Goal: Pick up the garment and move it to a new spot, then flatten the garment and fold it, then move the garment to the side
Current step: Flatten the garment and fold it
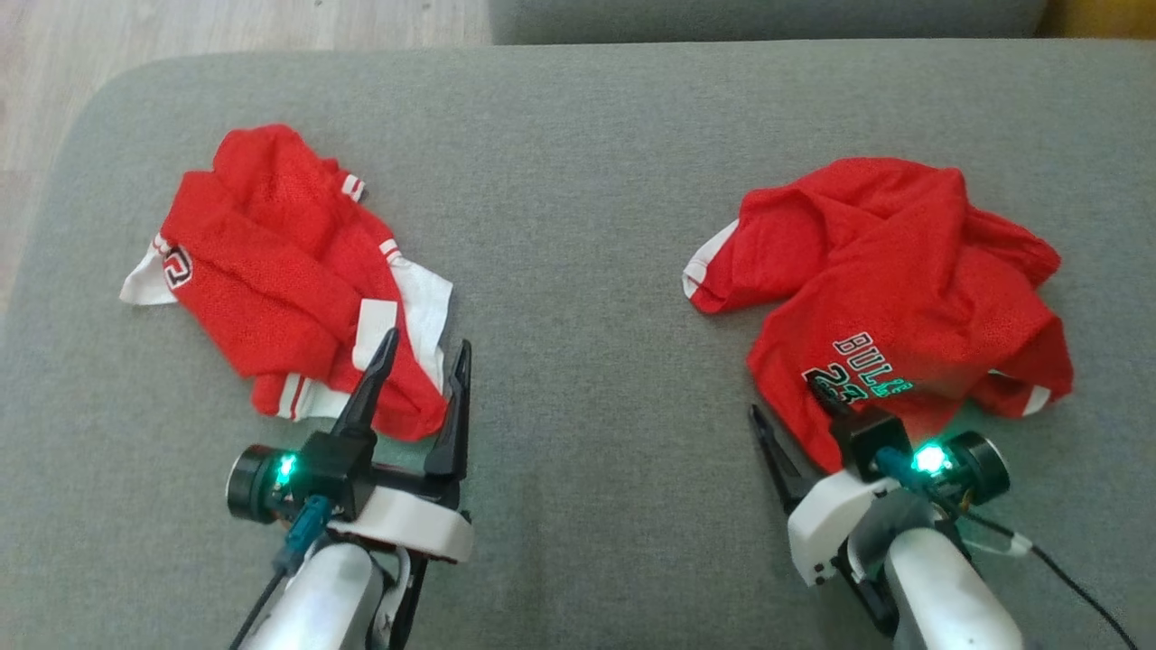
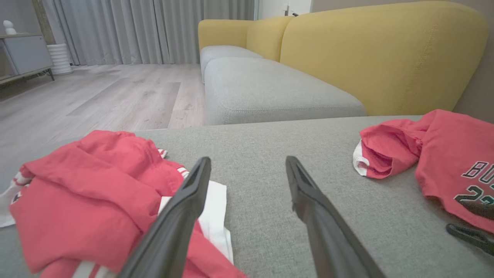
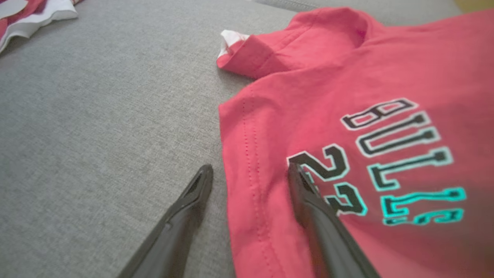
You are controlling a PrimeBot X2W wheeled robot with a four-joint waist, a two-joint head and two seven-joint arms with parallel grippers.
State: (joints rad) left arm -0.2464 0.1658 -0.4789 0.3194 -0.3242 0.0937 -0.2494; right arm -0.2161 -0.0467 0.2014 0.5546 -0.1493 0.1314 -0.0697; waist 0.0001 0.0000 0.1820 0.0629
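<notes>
You have two claws, both spread wide and holding nothing. Your left claw [image 1: 426,348] sits over the near edge of a crumpled red-and-white garment [image 1: 280,271]. Your right claw [image 1: 787,402] straddles the hem of a red Bulls shirt [image 1: 903,271], one finger over fabric, one over bare cushion. That makes two garments, well apart on one grey cushion [image 1: 587,181].
</notes>
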